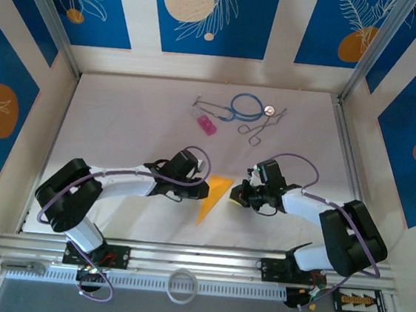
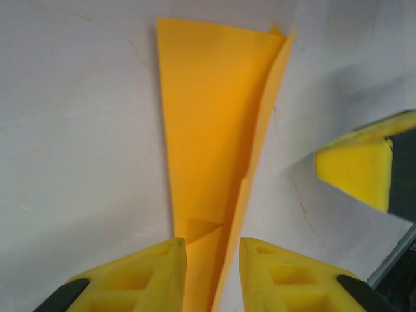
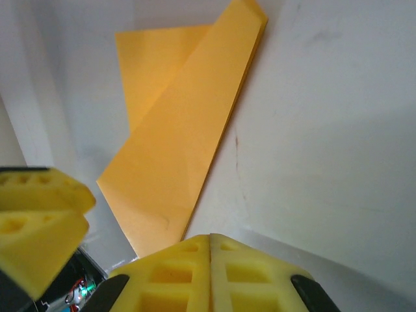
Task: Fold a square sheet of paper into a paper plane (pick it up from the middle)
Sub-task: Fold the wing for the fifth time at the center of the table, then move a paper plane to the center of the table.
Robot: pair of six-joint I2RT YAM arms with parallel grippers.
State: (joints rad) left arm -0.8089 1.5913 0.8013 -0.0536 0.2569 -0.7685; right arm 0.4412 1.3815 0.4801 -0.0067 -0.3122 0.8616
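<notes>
While paper plane [image 1: 215, 198] rests on table [image 1: 123, 117], left gripper [image 2: 212, 250] ajar, right gripper [image 3: 210, 247] closed empty.

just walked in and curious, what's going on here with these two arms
Two robot arms are folding an orange paper plane. It lies on the white table between them, already folded into a narrow pointed wedge. The left gripper sits at one end with its fingers slightly apart, the paper's edge in the gap. The right gripper is shut beside the paper, with nothing visible between its fingers.
</notes>
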